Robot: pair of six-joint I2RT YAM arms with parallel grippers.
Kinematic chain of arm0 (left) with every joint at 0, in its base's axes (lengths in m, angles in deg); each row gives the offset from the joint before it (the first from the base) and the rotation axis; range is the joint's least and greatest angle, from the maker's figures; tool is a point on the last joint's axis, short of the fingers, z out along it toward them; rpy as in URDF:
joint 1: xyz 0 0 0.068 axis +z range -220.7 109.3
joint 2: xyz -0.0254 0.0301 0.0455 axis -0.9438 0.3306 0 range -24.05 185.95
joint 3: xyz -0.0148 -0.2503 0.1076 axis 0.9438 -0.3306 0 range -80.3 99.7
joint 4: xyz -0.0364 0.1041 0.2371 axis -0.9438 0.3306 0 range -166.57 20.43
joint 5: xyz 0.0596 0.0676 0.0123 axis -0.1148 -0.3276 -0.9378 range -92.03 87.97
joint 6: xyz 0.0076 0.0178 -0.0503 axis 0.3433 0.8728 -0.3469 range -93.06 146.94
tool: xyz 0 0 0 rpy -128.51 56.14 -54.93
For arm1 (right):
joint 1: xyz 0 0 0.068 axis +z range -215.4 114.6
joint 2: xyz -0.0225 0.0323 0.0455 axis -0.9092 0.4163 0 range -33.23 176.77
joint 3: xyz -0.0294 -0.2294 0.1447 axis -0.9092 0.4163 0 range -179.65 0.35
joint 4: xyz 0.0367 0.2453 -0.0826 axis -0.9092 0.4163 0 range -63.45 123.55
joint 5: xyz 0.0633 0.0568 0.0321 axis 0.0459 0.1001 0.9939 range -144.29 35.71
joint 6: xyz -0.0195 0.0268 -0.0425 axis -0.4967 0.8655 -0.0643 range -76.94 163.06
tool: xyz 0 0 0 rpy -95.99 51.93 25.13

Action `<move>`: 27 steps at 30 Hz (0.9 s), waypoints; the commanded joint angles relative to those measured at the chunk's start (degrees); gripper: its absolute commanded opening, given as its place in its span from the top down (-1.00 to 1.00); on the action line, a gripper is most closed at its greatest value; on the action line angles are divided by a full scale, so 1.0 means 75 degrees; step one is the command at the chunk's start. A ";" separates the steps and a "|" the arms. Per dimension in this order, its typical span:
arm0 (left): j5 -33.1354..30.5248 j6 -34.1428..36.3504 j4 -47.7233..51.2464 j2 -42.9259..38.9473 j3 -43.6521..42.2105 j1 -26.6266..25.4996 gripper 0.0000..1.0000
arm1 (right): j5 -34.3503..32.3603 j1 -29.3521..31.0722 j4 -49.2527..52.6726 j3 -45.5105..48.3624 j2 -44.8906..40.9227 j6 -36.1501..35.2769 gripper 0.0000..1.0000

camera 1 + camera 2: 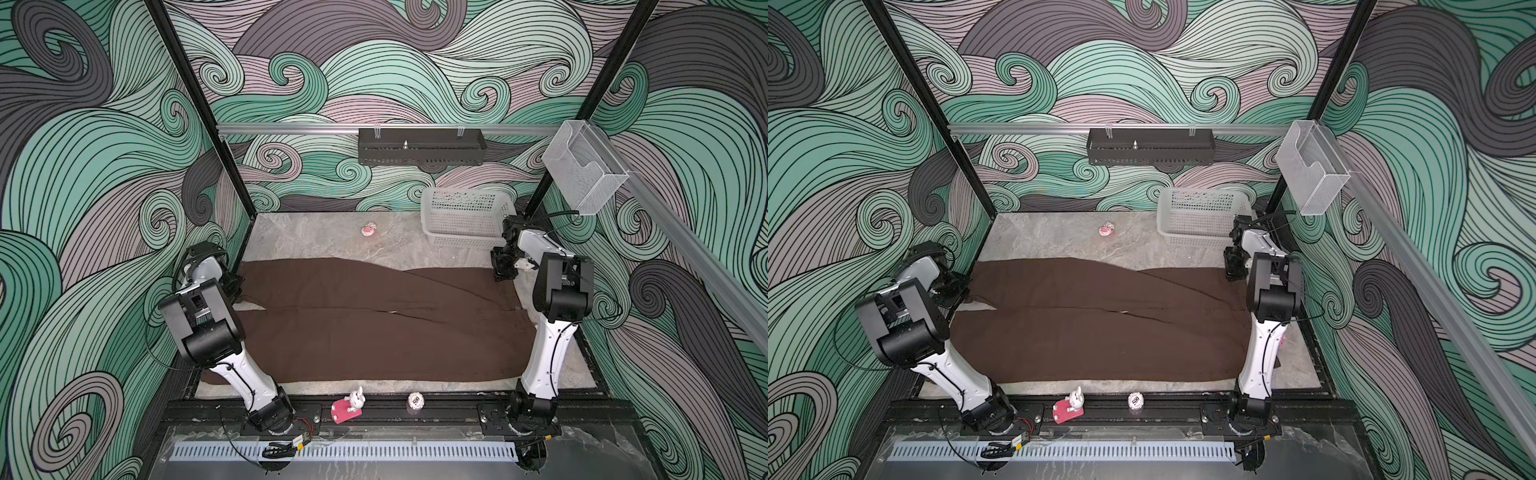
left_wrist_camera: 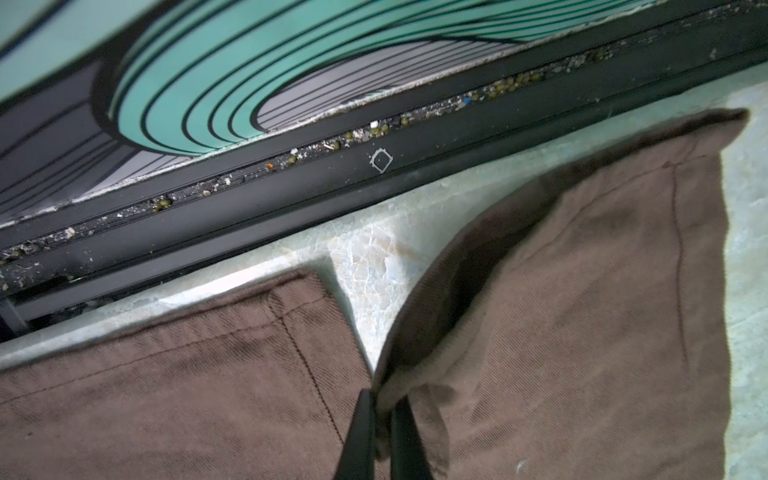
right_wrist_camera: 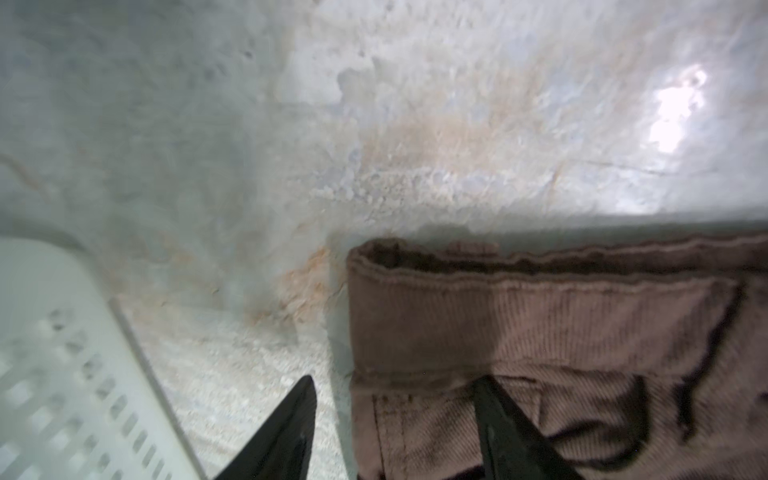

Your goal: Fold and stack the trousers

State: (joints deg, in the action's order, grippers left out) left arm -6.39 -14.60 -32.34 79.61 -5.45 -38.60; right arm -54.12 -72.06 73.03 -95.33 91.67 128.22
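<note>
The trousers (image 1: 374, 332) lay spread flat across the surface (image 1: 316, 245), the left end effector (image 2: 382, 401) clamped on a leg hem and the right end effector (image 3: 392, 379), jaws apart, astride the waistband corner near the basket (image 3: 62, 374).

The trousers (image 1: 374, 328) are plain chocolate brown, with a fine diagonal twill visible up close. The table (image 1: 316, 245) is pale grey marble veined with rust. At two o'clock, the basket (image 1: 457, 243) is white mesh. The walls (image 1: 104, 174) carry teal, mauve and charcoal swirls lined in black. At six o'clock, a white rabbit figure (image 1: 357, 398) sits on a pink base beside a white-and-black chip (image 1: 415, 401).
</note>
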 commanded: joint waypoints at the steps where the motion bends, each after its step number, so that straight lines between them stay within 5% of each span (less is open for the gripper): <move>1: -0.0204 0.0055 0.0296 -0.0028 0.0226 -0.0037 1.00 | -0.0013 -0.0023 0.0149 -0.0171 0.0386 0.0223 -0.20; 4: -0.0224 0.0059 0.0324 0.0036 0.0282 -0.0028 1.00 | 0.0022 -0.0026 0.0149 -0.0296 0.0553 0.0171 0.02; 9: -0.0393 0.0078 0.0302 0.0125 0.0353 -0.0004 1.00 | 0.0053 -0.0136 0.0130 -0.0375 0.0371 0.0143 0.99; 27: -0.0223 0.0036 0.0182 0.1038 0.1027 0.0285 1.00 | -0.0165 -0.0922 0.0111 -0.0578 -0.0045 0.0234 1.00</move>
State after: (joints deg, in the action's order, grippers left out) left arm -7.64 -14.57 -30.72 85.64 -0.25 -36.89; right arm -53.23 -78.77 74.17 -98.52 92.52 129.05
